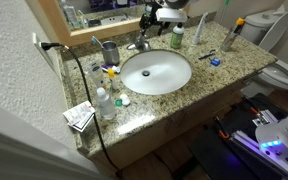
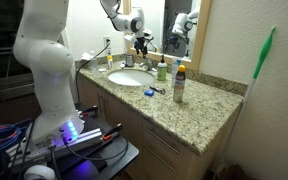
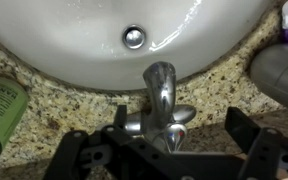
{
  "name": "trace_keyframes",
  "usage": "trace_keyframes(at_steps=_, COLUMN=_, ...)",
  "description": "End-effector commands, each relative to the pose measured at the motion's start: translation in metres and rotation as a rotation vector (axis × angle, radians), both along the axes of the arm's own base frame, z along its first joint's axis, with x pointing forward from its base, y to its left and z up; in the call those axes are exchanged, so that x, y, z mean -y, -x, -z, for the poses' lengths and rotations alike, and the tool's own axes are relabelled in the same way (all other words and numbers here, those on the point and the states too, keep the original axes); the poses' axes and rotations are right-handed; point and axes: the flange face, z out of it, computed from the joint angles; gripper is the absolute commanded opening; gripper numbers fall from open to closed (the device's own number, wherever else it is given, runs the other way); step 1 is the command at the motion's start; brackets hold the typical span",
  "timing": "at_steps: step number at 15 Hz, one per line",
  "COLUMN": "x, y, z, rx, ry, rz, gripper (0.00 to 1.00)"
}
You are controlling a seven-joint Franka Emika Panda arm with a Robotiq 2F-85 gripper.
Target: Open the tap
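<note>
The tap (image 3: 161, 88) is a small chrome faucet; its curved spout points over the white oval basin (image 3: 74, 40), and its lever handle, with a red and blue dot, sits close under the camera. My gripper (image 3: 182, 126) is open, with one dark finger on each side of the handle and neither visibly touching it. In both exterior views the gripper (image 1: 146, 27) (image 2: 140, 42) hangs just above the tap (image 1: 138, 45) (image 2: 143, 56) at the back of the basin (image 1: 156, 72) (image 2: 130, 77).
A grey metallic cup (image 3: 280, 72) (image 1: 110, 52) stands close on one side of the tap, and a green bottle with a black pump (image 3: 0, 106) (image 1: 177, 38) on the other. Small bottles and clutter (image 1: 104, 100) lie on the granite counter. A mirror stands behind.
</note>
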Motion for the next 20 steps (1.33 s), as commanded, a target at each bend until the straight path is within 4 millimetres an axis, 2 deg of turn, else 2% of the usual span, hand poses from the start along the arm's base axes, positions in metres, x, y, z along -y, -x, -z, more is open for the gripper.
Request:
trace_keyframes(at_steps=1, x=-0.009, y=-0.039, z=0.012, rx=0.013, ry=0.029, rz=0.014, gripper=1.00)
trace_keyframes(at_steps=2, x=-0.003, y=-0.019, z=0.006, rx=0.013, ry=0.008, rz=0.004, gripper=1.00)
trace_keyframes(at_steps=4, x=-0.006, y=-0.032, z=0.013, rx=0.021, ry=0.012, rz=0.007, gripper=1.00)
trace_keyframes(at_steps=6, x=-0.008, y=-0.036, z=0.015, rx=0.023, ry=0.012, rz=0.006, gripper=1.00)
trace_keyframes(at_steps=8, x=-0.006, y=-0.052, z=0.042, rx=-0.001, ry=0.021, rz=0.029, gripper=1.00)
trace_keyframes(at_steps=11, x=-0.011, y=-0.062, z=0.056, rx=0.021, ry=0.002, rz=0.012, gripper=1.00)
trace_keyframes(at_steps=12, x=-0.013, y=-0.061, z=0.055, rx=0.025, ry=0.002, rz=0.004, gripper=0.80)
trace_keyframes(at_steps=14, x=-0.015, y=-0.058, z=0.046, rx=0.035, ry=0.003, rz=-0.002, gripper=0.67)
trace_keyframes(at_steps=17, x=-0.013, y=-0.047, z=0.011, rx=0.066, ry=0.028, rz=-0.002, gripper=0.45)
trace_keyframes(at_steps=18, x=-0.012, y=-0.044, z=0.000, rx=0.075, ry=0.044, rz=-0.007, gripper=0.54)
trace_keyframes(at_steps=19, x=-0.010, y=-0.044, z=-0.009, rx=0.077, ry=0.048, rz=0.002, gripper=0.31)
trace_keyframes(at_steps=20, x=-0.004, y=-0.046, z=-0.011, rx=0.045, ry=0.061, rz=0.011, gripper=0.30)
